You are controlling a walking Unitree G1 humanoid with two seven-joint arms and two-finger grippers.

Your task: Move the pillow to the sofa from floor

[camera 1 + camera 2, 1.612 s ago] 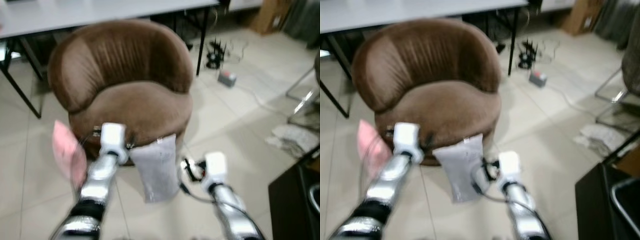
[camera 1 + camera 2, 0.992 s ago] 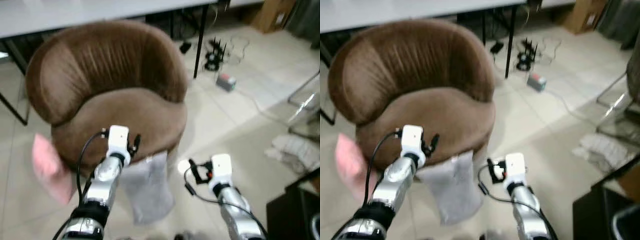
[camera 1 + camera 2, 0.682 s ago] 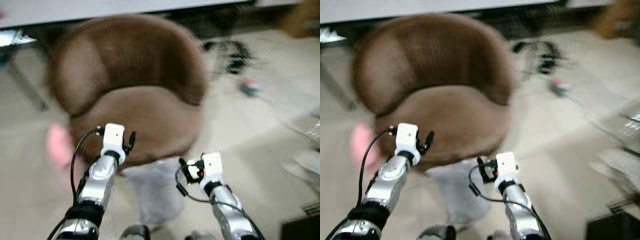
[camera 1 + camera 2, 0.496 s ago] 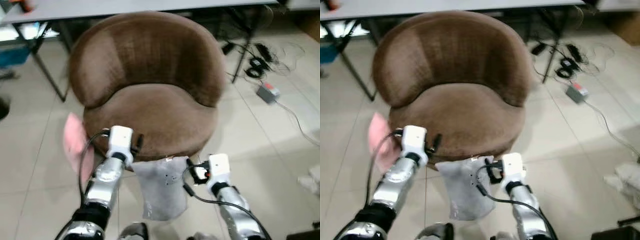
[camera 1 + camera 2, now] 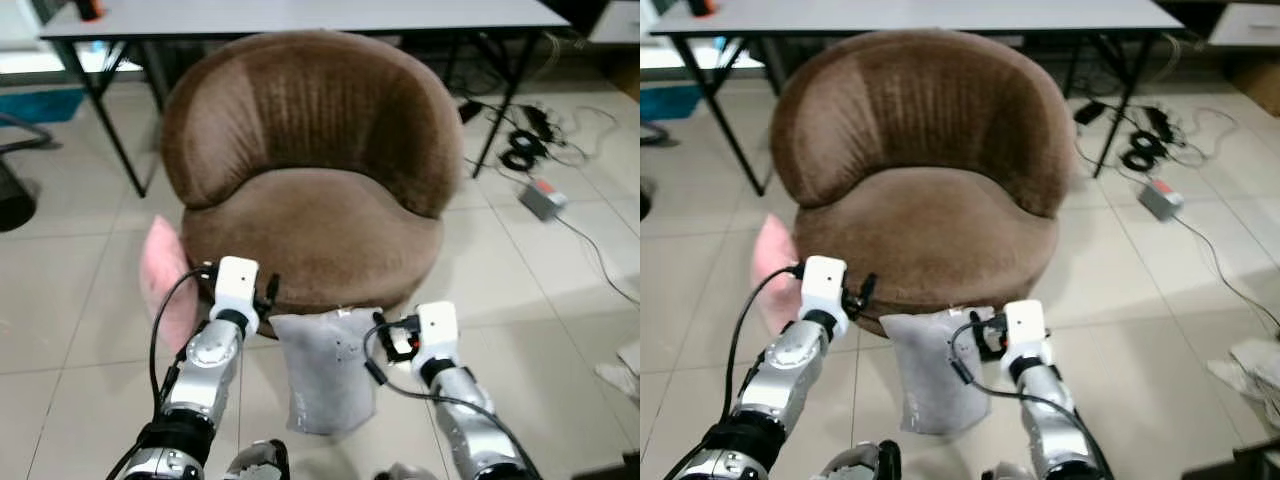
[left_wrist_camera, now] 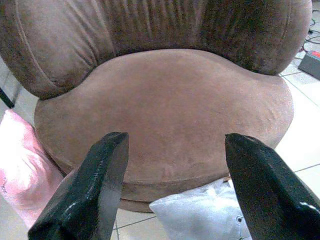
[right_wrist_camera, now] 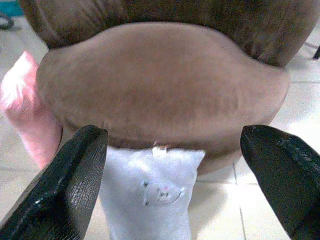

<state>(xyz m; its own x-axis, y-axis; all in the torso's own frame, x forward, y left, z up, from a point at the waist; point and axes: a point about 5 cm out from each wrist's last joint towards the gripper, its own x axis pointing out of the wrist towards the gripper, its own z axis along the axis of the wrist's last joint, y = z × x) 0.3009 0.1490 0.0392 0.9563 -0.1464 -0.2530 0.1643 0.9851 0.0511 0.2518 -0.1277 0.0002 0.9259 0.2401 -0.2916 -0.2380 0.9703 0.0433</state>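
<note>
**Both grippers open before the sofa, grey pillow on the floor between them**

The brown round sofa [image 5: 305, 180] stands on the tiled floor [image 5: 70, 300], in front of a grey table [image 5: 300, 15]. The grey pillow [image 5: 325, 370] leans upright against the sofa's near base, its lower edge on the floor. A pink pillow [image 5: 165, 280] rests against the sofa's left side, also on the floor. The left gripper [image 6: 172, 185] is held near the sofa's front edge, left of the grey pillow; its two black fingers [image 6: 87, 195] are spread wide and hold nothing. The right gripper [image 7: 175, 190] is at the grey pillow's upper right corner; its fingers [image 7: 65, 185] are likewise spread wide apart, with the pillow below and between them, not grasped. Cables and a power strip [image 5: 540, 195] lie on the floor at far right.

Compared with the view 0.5 s ago, the whole scene has shifted: more of the table and its legs is visible, and the sofa sits slightly farther off, so the camera has moved. The pillows keep their places against the sofa, and the picture is sharp, unlike the blurred view 0.7 s ago.
</note>
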